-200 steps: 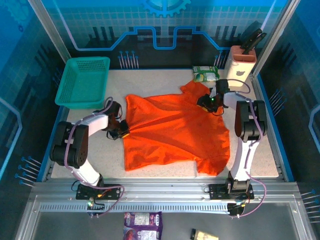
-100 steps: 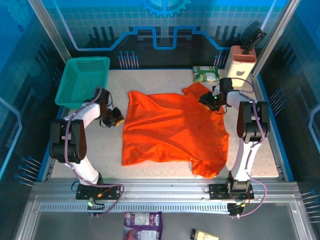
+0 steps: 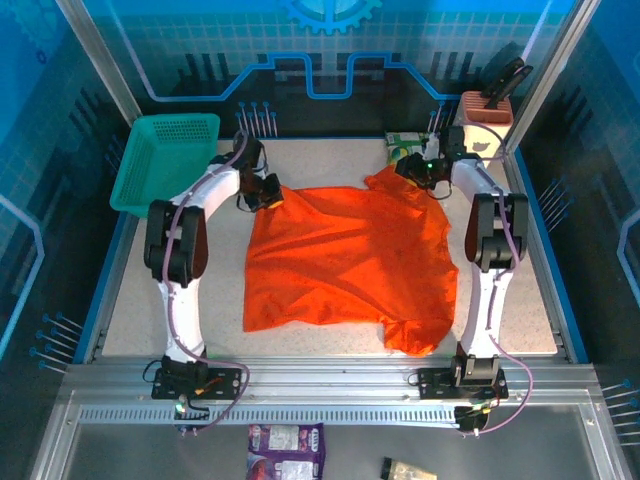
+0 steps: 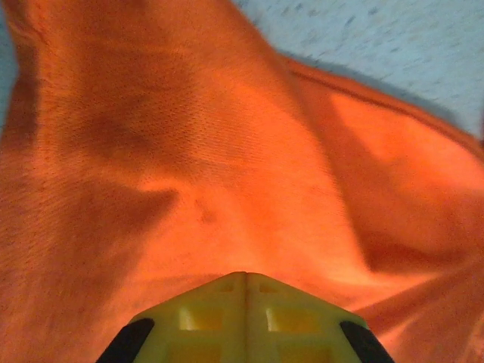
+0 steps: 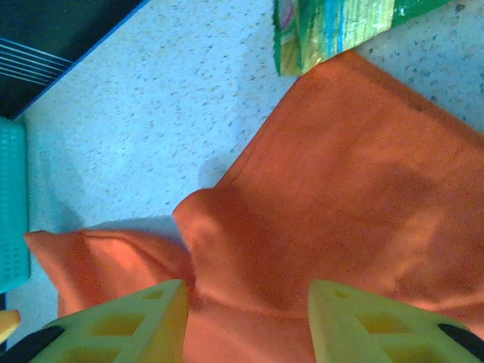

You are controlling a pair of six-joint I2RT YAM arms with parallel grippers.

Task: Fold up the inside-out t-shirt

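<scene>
The inside-out t-shirt (image 3: pixel 350 255) is bright orange and lies spread and wrinkled across the middle of the table. My left gripper (image 3: pixel 268 193) is at the shirt's far left corner. In the left wrist view that gripper (image 4: pixel 244 274) has its jaws pressed together and empty above the orange cloth (image 4: pixel 197 151), which lies loosely wrinkled below the tips. My right gripper (image 3: pixel 412 168) hovers at the far right sleeve. In its own view the right gripper (image 5: pixel 246 318) is open, with a raised hump of the shirt (image 5: pixel 340 197) between the yellow fingers (image 5: pixel 144 318).
A teal mesh basket (image 3: pixel 165 160) stands at the far left, just beyond the left arm. A green packet (image 3: pixel 412 148) lies at the back beside the sleeve, its edge (image 5: pixel 333 26) touching the cloth. A white-and-pink holder (image 3: pixel 482 125) stands in the far right corner.
My left gripper has travelled from the shirt's left edge up to its far left corner, and that side of the cloth has shifted. My right gripper moved farther back over the sleeve.
</scene>
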